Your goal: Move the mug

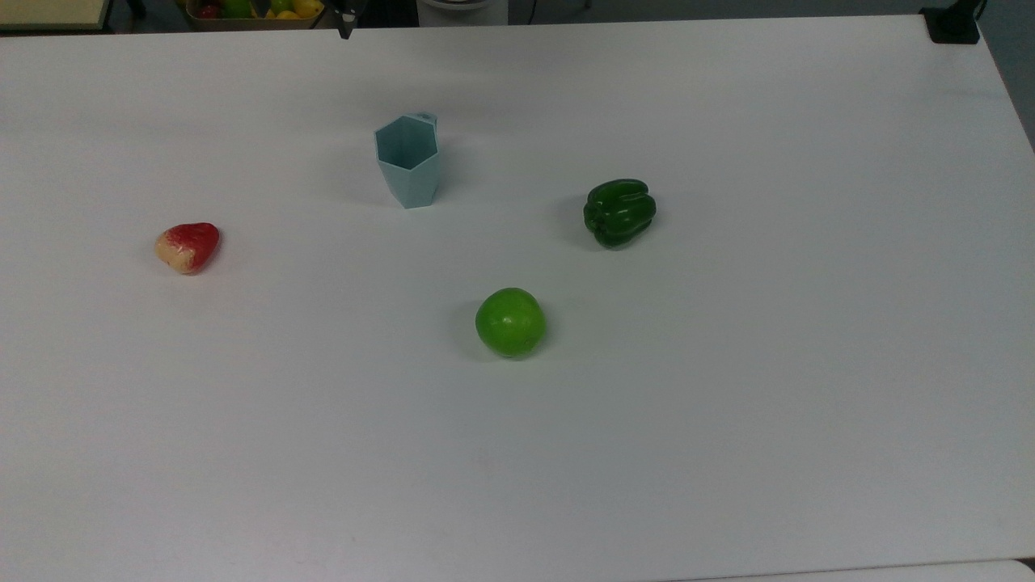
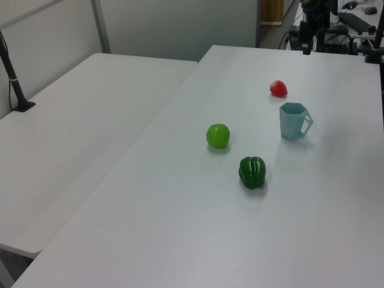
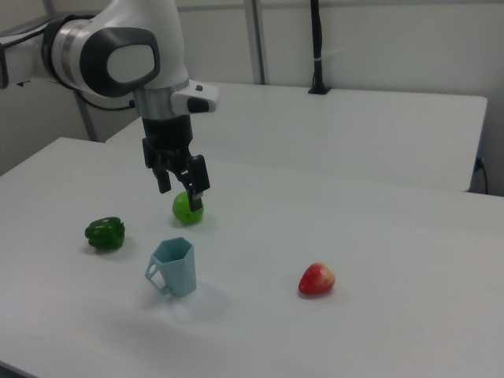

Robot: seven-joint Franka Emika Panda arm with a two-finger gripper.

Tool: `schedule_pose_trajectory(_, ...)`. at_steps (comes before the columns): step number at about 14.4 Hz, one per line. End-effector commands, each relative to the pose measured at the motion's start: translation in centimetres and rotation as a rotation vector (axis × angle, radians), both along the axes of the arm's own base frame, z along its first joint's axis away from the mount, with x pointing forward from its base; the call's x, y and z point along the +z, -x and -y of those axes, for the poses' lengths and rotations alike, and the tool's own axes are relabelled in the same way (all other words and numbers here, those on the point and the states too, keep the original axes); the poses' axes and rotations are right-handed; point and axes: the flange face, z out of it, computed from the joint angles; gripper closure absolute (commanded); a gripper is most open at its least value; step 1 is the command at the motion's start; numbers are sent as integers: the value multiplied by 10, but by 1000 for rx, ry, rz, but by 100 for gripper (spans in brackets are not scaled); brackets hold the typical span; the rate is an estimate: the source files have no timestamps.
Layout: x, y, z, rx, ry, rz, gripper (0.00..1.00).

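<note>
Approach step; nothing grasped. Gripper hangs above the table, fingers spread and empty. Mug stands upright, in the top view at 11 o'clock from the green apple. Next: descend, straddle a wall, close.

table white | on it: mug, green apple, green pepper, strawberry

Robotics lab, white tables, robot arm (partition walls behind), camera pole
</note>
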Motion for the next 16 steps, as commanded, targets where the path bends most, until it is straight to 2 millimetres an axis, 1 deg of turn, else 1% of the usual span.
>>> schedule_pose_trajectory(1, 6, 5, 3, 25, 0, -23, 0)
schedule_pose_trajectory(8, 5, 7, 1, 25, -4, -43, 0)
schedule_pose_trajectory(12, 4, 6, -4, 36, -4, -45, 0)
schedule_pose_trajectory(14, -4, 7, -9, 48, -7, -61, 0)
schedule_pose_trajectory(15, -14, 8, -15, 60, -9, -78, 0)
schedule_pose_trajectory(16, -21, 10, -17, 65, -11, -88, 0)
